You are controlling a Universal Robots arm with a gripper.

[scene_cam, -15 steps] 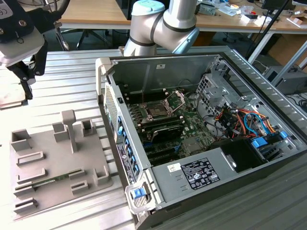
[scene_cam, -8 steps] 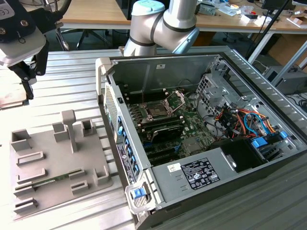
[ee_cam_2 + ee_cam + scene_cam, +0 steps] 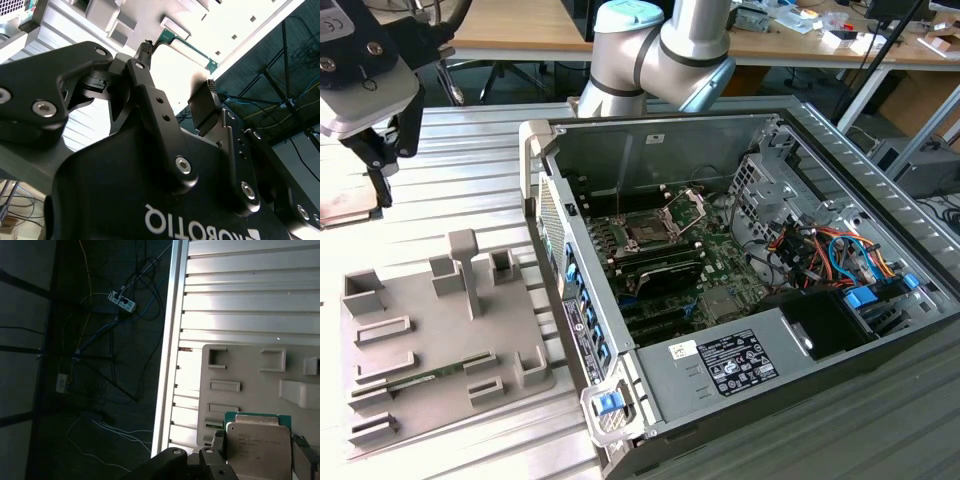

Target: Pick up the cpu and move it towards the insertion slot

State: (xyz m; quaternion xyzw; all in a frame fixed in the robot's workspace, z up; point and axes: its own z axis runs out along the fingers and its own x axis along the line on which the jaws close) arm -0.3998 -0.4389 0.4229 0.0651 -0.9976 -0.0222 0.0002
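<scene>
- The slatted metal table (image 3: 470,190) carries everything.
- The open computer case (image 3: 660,122) lies toward the table's edge on the exterior view's right.
- The grey tray (image 3: 420,320) sits just beside the case.
- The gripper (image 3: 177,66) hangs near the table's edge on the exterior view's left, its fingers (image 3: 202,107) clamped on the cpu's sides.
- The insertion slot (image 3: 645,232) is inside the case, its hinged plate raised.
- The cpu (image 3: 257,445) is held clear of the table, well apart from the insertion slot.
</scene>
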